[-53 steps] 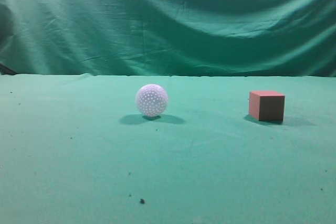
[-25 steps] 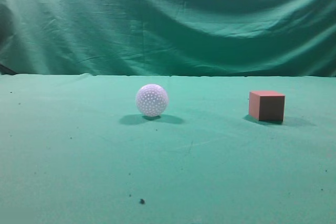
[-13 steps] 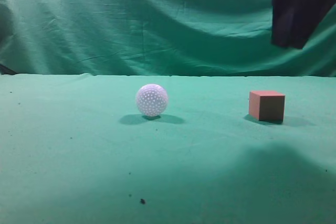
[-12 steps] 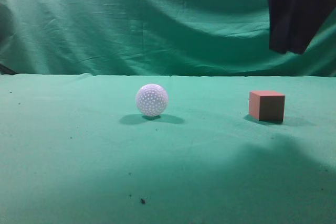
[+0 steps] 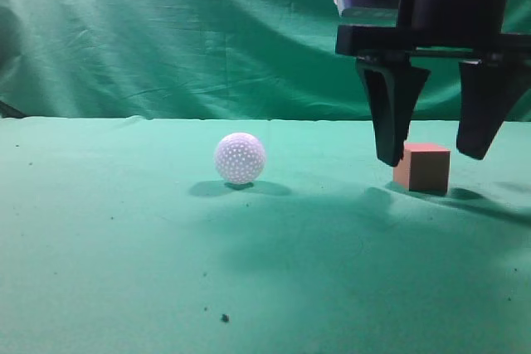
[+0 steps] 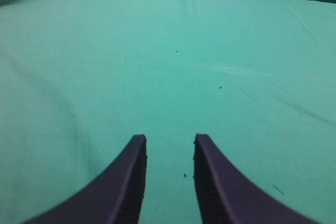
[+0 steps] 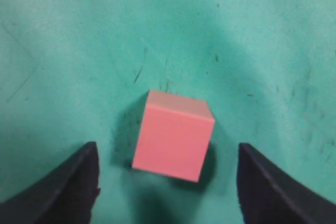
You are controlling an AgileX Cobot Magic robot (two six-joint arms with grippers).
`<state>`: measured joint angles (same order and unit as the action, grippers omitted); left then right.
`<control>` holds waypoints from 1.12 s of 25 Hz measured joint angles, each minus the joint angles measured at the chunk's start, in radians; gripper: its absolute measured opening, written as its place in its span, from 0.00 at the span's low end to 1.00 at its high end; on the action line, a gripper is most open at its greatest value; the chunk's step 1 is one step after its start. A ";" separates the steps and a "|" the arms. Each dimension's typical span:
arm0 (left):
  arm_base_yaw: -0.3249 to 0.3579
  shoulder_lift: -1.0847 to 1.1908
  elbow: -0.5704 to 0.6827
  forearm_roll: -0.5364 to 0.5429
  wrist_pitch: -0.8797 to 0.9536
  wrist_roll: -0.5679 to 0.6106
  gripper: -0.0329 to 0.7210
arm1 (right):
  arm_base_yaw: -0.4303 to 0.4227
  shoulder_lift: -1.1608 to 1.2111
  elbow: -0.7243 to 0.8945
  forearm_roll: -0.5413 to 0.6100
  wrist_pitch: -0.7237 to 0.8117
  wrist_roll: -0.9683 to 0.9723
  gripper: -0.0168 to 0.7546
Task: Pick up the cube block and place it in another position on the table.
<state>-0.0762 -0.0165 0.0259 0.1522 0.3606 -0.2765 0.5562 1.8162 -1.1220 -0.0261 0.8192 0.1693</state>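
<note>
Cube block (image 7: pixel 174 139): on bench (image 5: pixel 124 238), centred under my right fingers (image 7: pixel 84 182), spread wide for straddling; left fingers (image 6: pixel 137 156) narrow, apparently idle.

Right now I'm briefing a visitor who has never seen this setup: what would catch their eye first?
The big dark right gripper hangs open at the right, fingers either side of the cube block on the green table. Next, the white dimpled ball sits alone near the middle.
</note>
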 joint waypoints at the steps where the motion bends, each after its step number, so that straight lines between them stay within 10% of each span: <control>1: 0.000 0.000 0.000 0.000 0.000 0.000 0.39 | 0.000 0.008 0.000 0.000 -0.010 0.002 0.49; 4: 0.000 0.000 0.000 0.000 0.000 0.000 0.39 | 0.000 0.011 -0.015 -0.024 -0.023 0.002 0.30; 17: 0.000 0.000 0.000 0.000 0.000 0.000 0.39 | -0.280 0.071 -0.374 -0.086 0.105 0.045 0.31; 28: 0.000 0.000 0.000 0.000 0.000 0.000 0.39 | -0.287 0.242 -0.400 -0.033 0.063 -0.014 0.31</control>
<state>-0.0762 -0.0165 0.0259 0.1522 0.3606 -0.2765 0.2695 2.0580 -1.5223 -0.0589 0.8818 0.1549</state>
